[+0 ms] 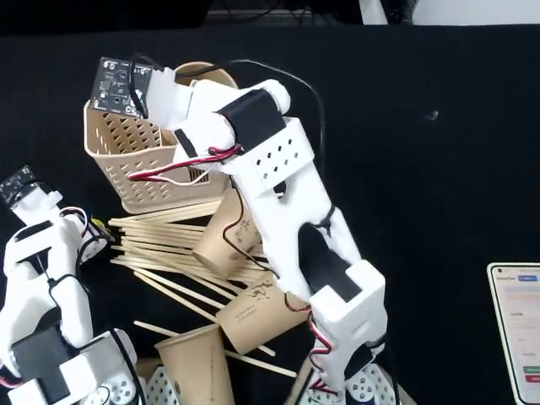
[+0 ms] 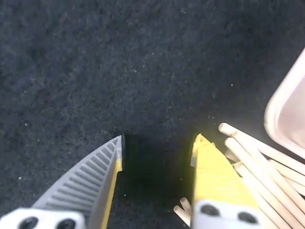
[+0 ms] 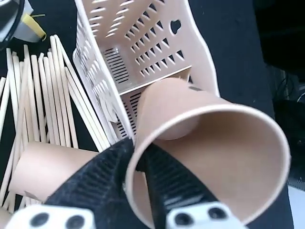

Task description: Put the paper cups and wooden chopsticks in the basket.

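A beige slotted basket [image 1: 126, 160] stands at the back left. My right gripper [image 3: 138, 150] is shut on the rim of a brown paper cup [image 3: 214, 157], held tilted over the basket [image 3: 143, 43]; in the high view this cup [image 1: 207, 72] shows above the basket's far rim. Many wooden chopsticks [image 1: 160, 245] lie in a pile in front of the basket, with three more paper cups [image 1: 224, 236] [image 1: 253, 312] [image 1: 198, 367] on or near them. My left gripper [image 2: 157, 143] is open just above the black cloth, beside the chopsticks' ends [image 2: 257, 162].
A phone [image 1: 516, 329] lies at the table's right edge. The right arm's body spans from the front centre up to the basket, over the cups. Black cloth covers the table to the right.
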